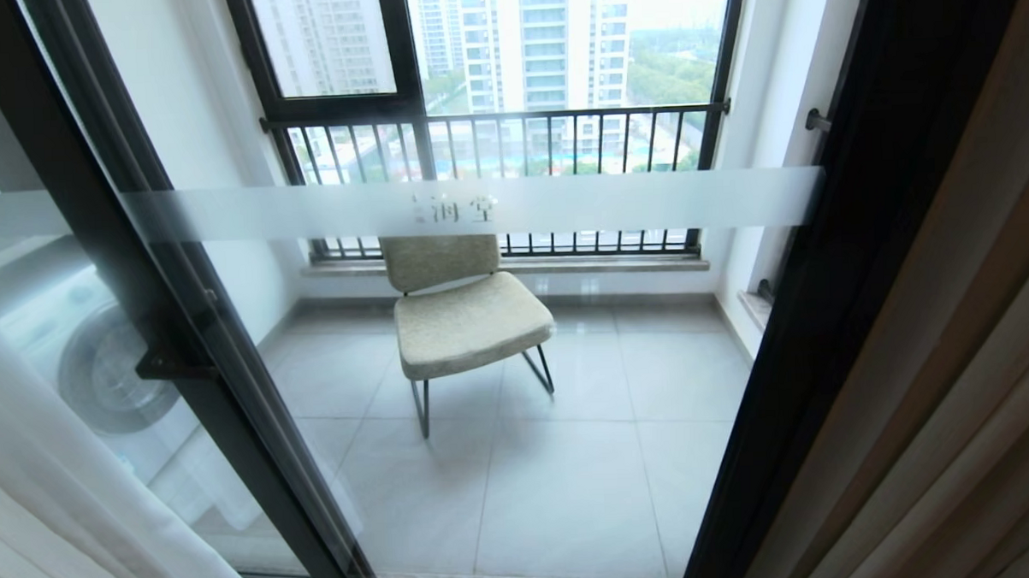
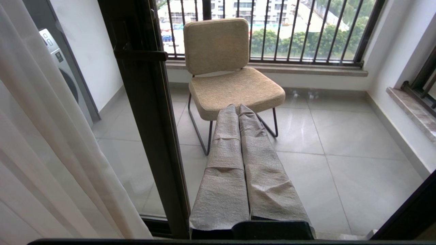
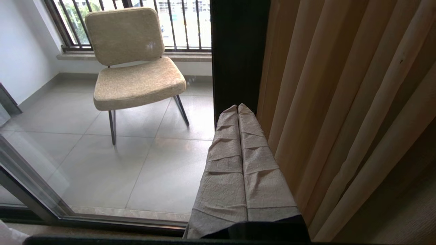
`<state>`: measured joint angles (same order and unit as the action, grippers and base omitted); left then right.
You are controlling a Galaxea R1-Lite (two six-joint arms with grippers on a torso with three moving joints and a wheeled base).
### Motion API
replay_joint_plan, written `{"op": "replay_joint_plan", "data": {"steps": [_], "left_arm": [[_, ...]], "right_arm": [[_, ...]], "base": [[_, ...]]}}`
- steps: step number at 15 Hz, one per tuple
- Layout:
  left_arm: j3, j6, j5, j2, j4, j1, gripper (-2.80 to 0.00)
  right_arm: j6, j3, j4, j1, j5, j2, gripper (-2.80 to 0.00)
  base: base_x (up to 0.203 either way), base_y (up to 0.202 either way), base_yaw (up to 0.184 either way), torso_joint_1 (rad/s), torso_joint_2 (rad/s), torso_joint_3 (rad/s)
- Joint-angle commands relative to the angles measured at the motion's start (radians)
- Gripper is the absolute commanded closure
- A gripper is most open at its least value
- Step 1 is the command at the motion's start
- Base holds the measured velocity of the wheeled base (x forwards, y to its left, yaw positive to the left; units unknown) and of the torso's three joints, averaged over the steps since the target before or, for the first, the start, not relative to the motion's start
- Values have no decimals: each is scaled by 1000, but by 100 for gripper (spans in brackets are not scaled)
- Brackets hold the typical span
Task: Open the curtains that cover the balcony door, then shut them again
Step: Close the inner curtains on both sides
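From the head camera I see the balcony door with its glass bare in front of me: the frosted band runs across it, the black handle sits on the frame at the left, and beyond the glass stand a chair and a washing machine. The curtains are drawn aside, the thin white sheer bunched at the left edge and the thick beige drape gathered at the right; neither arm shows here. On the left wrist camera the left tool has its cloth-wrapped fingers pressed together on nothing, pointing at the glass beside the door frame, with the sheer hanging near it to one side. On the right wrist camera the right tool is likewise together and empty, just beside the folds of the drape. I judge the opening done and the closing still ahead. The drape looks heavy and soft, so I would pinch a full pleat near its leading edge and drag it sideways; the sheer looks light, slippery and easy to snag, so I would gather several folds
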<state>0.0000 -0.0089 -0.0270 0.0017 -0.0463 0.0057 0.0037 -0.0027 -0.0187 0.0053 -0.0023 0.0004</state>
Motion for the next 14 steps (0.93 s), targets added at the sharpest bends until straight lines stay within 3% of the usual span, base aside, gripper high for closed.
{"op": "replay_joint_plan", "data": {"steps": [1,5,9,12,13,14], "left_arm": [[0,0,-1,-2,0,0,0],[0,0,-1,-2,-1,0,0],[0,0,-1,-2,-1,0,0],[0,0,-1,-2,-1,0,0],[0,0,-1,-2,-1,0,0],[0,0,-1,-2,0,0,0]], "right_arm": [[17,-15,-4,1,1,0,0],[31,-81,50,1,0,8,0],[33,-214,255,-1,-2,24,0],[30,-293,258,-1,-47,218,0],[31,-333,252,-1,-61,303,-280],[33,-375,240,-2,-70,385,-280]], "base": [[0,0,0,0,0,0],[0,0,0,0,0,0],[0,0,0,0,0,0],[0,0,0,0,0,0],[0,0,0,0,0,0],[0,0,0,0,0,0]]}}
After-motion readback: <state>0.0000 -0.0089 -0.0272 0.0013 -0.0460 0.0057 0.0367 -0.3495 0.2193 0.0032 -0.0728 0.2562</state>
